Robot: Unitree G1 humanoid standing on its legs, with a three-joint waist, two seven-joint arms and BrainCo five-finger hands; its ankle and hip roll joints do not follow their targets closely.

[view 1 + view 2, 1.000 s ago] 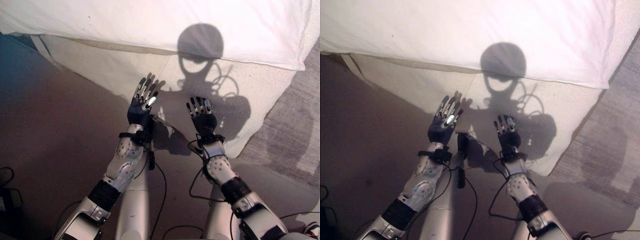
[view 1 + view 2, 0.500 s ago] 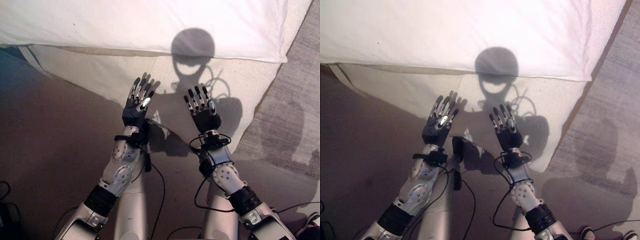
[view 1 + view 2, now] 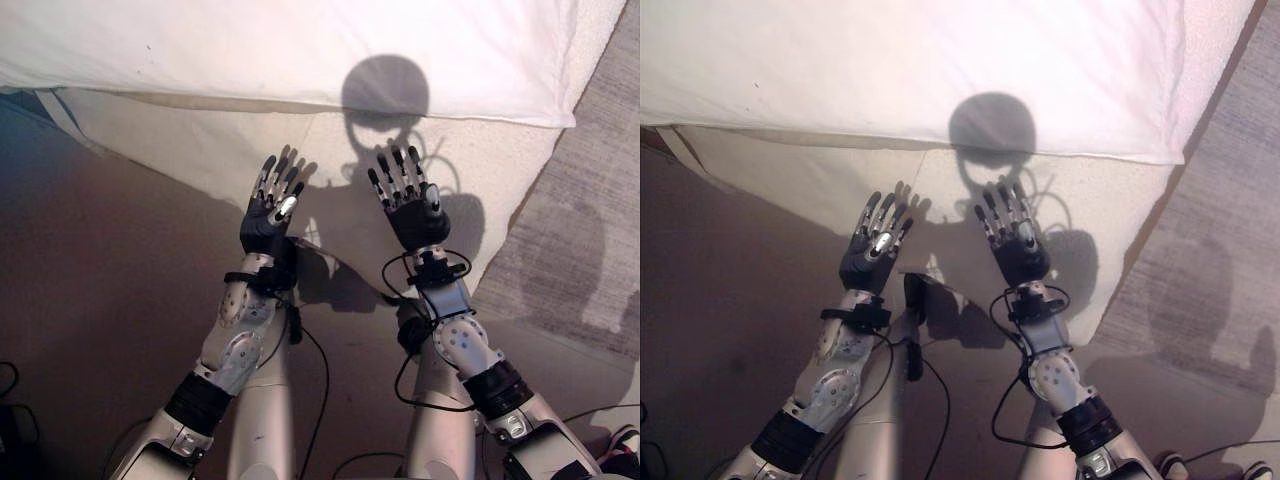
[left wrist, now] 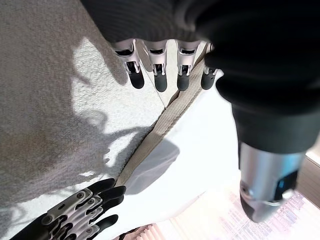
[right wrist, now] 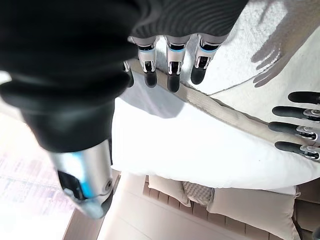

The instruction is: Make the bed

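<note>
So the bed [image 3: 420,215] has its corner pointing toward the robot, side covered in a cream textured fabric with a seam running down it. A white duvet [image 3: 300,50] lies spread on top and hangs a bit over the edge. Up at the far end, in the right wrist view, pillows [image 5: 250,212] lean in a row. The bed sits on brown floor [image 3: 90,300], with a grey rug [image 3: 590,250] off to the right.
</note>
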